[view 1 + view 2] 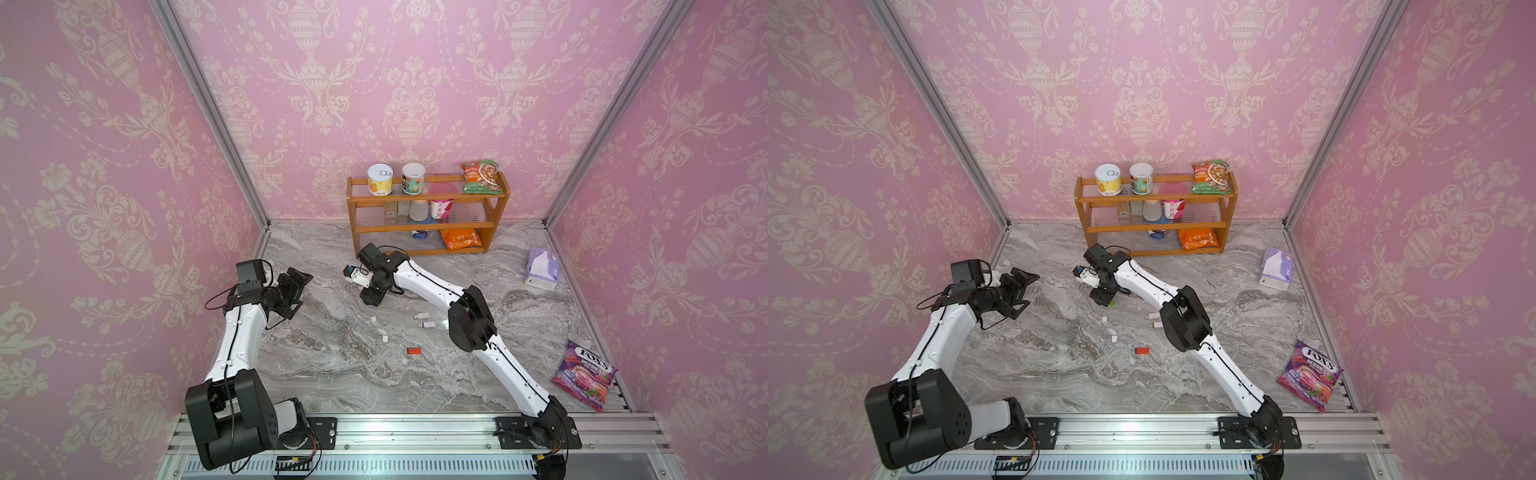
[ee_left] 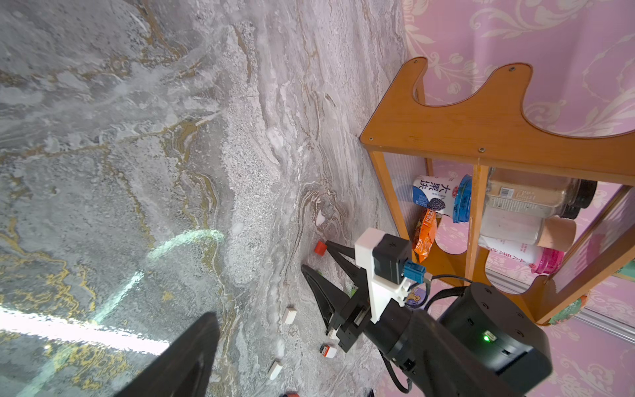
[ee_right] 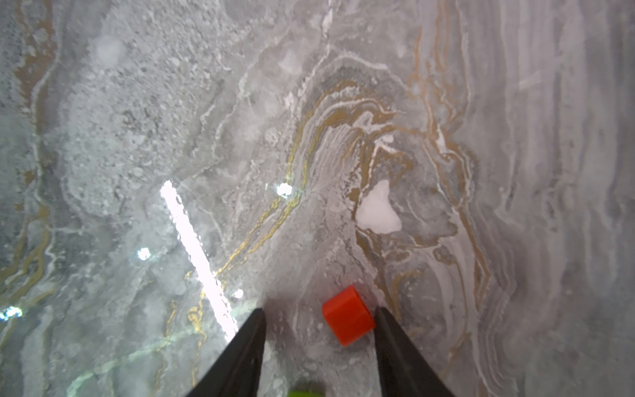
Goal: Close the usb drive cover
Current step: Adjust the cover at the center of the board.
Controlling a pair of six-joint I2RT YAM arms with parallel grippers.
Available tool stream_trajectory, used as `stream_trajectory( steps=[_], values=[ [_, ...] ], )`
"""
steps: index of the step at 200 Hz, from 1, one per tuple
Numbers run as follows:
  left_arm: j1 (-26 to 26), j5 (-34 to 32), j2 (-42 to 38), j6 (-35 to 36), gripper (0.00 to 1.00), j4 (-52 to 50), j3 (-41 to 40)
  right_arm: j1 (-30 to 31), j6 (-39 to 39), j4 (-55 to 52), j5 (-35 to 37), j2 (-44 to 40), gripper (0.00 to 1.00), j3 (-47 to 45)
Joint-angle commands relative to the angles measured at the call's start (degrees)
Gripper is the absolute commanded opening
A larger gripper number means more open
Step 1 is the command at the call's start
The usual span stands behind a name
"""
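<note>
Right fingers (image 3: 395,361) seemingly around red cap (image 3: 347,316)

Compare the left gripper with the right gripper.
The left gripper hovers off to the side with nothing between its fingers; the right gripper has its tips down at the table, the red cap between them. The left gripper's jaws gape wide; the right gripper's stand narrower. Both are open and grip nothing.
</note>
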Motion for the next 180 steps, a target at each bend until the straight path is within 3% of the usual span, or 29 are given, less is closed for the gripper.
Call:
stream_trajectory(
  steps=[1,70,114,180],
  values=[
    [0.46,0.48,0.33,1.42,0.9,0.45,-1.3,0.02,0.11,-3.55,-1.36,1.6,0.51,-2.58],
    [0.45,0.87,-0.02,1.86,0.9,0.66,-2.4,0.09,4.42,-1.29,-3.05,-3.09,0.44,-10.32],
    [0.46,1.0,-0.44,1.86,0.9,1.01,-3.09,0.42,6.05,4.18,-7.79,-7.74,0.45,-19.63],
    [0.46,0.18,-1.1,2.14,0.9,0.78,-3.98,1.23,6.66,4.65,-10.6,-7.95,0.47,-19.72]
  ],
)
